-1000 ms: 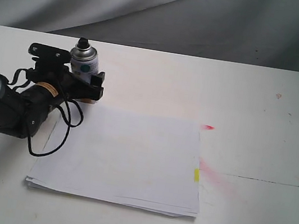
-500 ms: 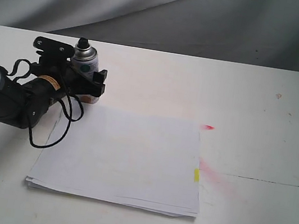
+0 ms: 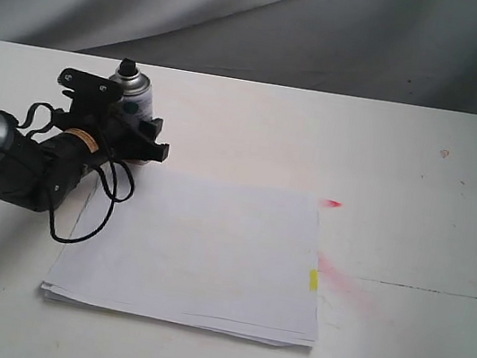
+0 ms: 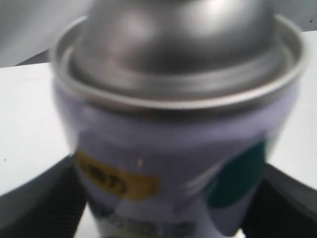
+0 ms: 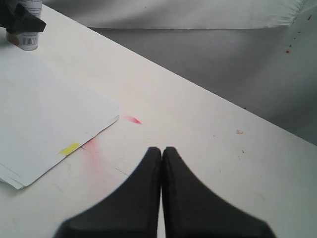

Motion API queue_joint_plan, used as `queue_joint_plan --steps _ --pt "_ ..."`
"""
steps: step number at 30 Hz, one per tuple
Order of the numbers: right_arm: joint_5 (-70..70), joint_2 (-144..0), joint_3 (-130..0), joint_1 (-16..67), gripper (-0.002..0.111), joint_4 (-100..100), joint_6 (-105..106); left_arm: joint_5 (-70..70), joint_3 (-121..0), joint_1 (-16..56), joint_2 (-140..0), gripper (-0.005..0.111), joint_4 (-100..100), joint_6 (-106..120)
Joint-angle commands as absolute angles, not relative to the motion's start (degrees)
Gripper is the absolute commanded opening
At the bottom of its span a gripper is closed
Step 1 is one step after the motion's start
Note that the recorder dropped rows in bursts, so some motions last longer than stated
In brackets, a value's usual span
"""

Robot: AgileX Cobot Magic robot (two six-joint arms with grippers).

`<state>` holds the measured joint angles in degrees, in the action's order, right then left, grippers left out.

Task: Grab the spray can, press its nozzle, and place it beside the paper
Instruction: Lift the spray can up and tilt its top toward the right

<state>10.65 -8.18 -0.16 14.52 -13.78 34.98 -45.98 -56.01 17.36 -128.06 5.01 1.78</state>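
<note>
The spray can (image 3: 134,95) stands upright on the white table, just behind the back left corner of the paper (image 3: 201,246), with its black nozzle (image 3: 128,65) on top. My left gripper (image 3: 143,134) is around the can's body. In the left wrist view the can (image 4: 173,148) fills the picture, and the dark fingers (image 4: 39,203) are on both its sides, still closing. The right wrist view shows the can's base (image 5: 28,40) on the table behind a black finger. My right gripper (image 5: 161,148) is shut and empty, hovering over bare table to the right of the paper (image 5: 39,109).
A yellow tab (image 3: 313,281) sticks out of the paper's right edge. Red spray stains (image 3: 333,203) mark the table beside it. A black cable loop (image 3: 77,226) from the left arm hangs over the paper's left edge. Grey cloth (image 3: 264,19) hangs behind the table.
The left arm rose slightly, then settled lower around the can, so its fingers now hide the can's base. The can's top has shifted a little to the left.
</note>
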Motion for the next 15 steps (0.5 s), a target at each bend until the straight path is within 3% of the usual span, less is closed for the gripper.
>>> queue_joint_plan --steps 1,5,6,11,15 --pt "10.5 -7.8 0.0 14.3 0.000 -14.0 34.9 -49.1 -56.3 17.3 -128.0 0.039 5.2 1.4" --pt "10.5 -7.8 0.0 14.3 0.000 -14.0 34.9 -51.0 -56.3 17.3 -128.0 0.003 3.9 1.9" --pt "10.5 -7.8 0.0 14.3 0.000 -14.0 34.9 -51.0 -56.3 17.3 -127.9 0.000 3.9 2.2" --pt "10.5 -7.8 0.0 14.3 0.000 -14.0 34.9 -46.4 -56.3 17.3 -123.8 0.000 3.9 2.2" --pt "10.5 -7.8 0.0 14.3 0.000 -14.0 34.9 -33.1 -56.3 17.3 -114.4 0.000 3.9 6.6"
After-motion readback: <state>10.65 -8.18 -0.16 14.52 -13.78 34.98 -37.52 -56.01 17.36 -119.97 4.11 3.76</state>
